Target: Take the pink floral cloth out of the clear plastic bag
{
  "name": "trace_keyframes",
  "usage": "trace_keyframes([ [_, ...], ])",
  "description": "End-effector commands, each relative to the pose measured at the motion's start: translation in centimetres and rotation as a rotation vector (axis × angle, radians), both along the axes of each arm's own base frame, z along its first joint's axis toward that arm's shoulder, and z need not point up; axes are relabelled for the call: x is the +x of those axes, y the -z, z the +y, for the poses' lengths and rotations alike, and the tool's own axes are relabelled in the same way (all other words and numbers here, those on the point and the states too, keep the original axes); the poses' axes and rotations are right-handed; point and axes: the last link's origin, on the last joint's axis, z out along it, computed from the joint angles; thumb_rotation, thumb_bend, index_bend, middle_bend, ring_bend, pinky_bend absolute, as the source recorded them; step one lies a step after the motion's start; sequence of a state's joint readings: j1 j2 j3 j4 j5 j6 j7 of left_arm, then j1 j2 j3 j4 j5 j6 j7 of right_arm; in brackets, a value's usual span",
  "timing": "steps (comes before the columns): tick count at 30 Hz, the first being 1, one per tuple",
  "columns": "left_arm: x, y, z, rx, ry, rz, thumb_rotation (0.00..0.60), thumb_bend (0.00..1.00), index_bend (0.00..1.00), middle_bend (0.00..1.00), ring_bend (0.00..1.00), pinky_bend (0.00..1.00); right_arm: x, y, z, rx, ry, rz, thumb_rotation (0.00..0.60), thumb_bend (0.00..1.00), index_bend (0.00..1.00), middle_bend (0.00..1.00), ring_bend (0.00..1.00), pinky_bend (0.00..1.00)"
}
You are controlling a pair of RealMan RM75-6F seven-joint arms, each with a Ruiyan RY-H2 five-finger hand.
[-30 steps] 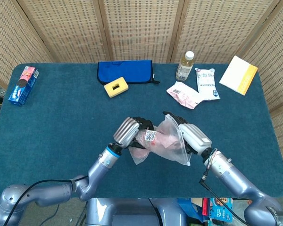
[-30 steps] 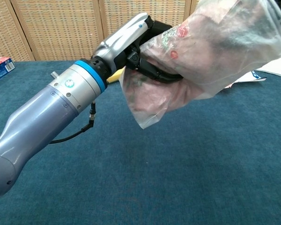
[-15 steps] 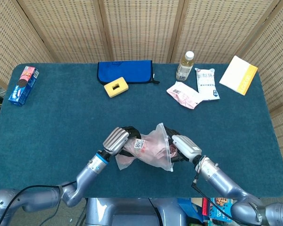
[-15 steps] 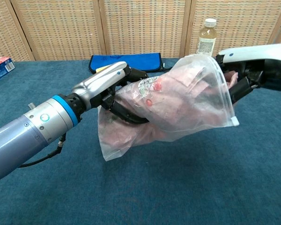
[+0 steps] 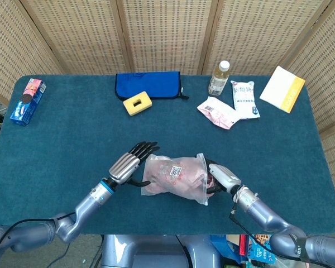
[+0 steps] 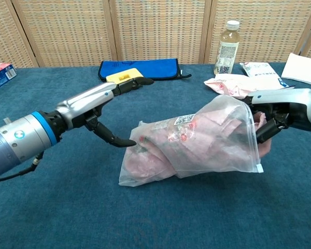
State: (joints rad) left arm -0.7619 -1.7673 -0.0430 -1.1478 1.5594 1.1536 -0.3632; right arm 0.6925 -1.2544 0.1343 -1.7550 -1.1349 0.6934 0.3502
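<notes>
The clear plastic bag (image 5: pixel 174 180) is seen lying on the near middle of the blue table (image 5: pixel 72 134), with the pink floral cloth (image 6: pixel 207 137) bunched inside it. In the chest view the bag's open mouth is turned to the right, where the right hand (image 6: pixel 280 111) is placed; its fingers are curled at the mouth against the cloth, but whether the cloth is actually gripped cannot be told. The left hand (image 5: pixel 129 163) is held just left of the bag's closed end, empty, with its fingers stretched out and apart and the thumb pointed toward the bag; whether the thumb tip touches the plastic cannot be told. Along the far edge, a blue pouch (image 5: pixel 148 85) is laid flat, with a yellow sponge (image 5: pixel 137 103) just in front of it. To the right a capped bottle (image 5: pixel 219 77) is stood upright, and two packets are set near it, a pink packet (image 5: pixel 216 111) and a white packet (image 5: pixel 245 99). A white and yellow booklet (image 5: pixel 282 89) is placed at the far right corner, and a blue and pink box (image 5: pixel 28 101) at the far left.
</notes>
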Motion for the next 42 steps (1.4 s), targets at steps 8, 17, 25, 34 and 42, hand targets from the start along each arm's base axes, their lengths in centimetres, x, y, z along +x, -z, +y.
trace_keyframes([
  [8, -2.3, -3.2, 4.0, 0.172, 0.119, 0.372, 0.6, 0.21, 0.03, 0.0, 0.0, 0.0, -0.3, -0.6, 0.1, -0.012, -0.031, 0.011, 0.6, 0.61, 0.71, 0.0, 0.0, 0.0],
  [17, -1.1, 0.2, 5.6, 0.208, 0.152, 0.513, 0.6, 0.21, 0.15, 0.0, 0.0, 0.0, -0.6, -0.6, 0.2, -0.002, -0.047, 0.046, 0.6, 0.61, 0.71, 0.0, 0.0, 0.0],
  [25, 1.1, 2.3, 6.5, 0.178, 0.119, 0.519, 0.6, 0.26, 0.22, 0.0, 0.0, 0.0, -0.6, -0.7, 0.2, -0.002, -0.059, 0.057, 0.6, 0.61, 0.71, 0.0, 0.0, 0.0],
  [34, 2.0, 3.3, 6.6, 0.16, 0.092, 0.527, 0.6, 0.37, 0.31, 0.0, 0.0, 0.0, -0.5, -0.8, 0.1, 0.001, -0.063, 0.056, 0.6, 0.61, 0.71, 0.0, 0.0, 0.0],
  [42, 2.5, 4.0, 6.6, 0.158, 0.083, 0.532, 0.6, 0.38, 0.41, 0.0, 0.0, 0.0, -0.5, -1.1, 0.1, -0.005, -0.064, 0.055, 0.6, 0.61, 0.71, 0.0, 0.0, 0.0],
])
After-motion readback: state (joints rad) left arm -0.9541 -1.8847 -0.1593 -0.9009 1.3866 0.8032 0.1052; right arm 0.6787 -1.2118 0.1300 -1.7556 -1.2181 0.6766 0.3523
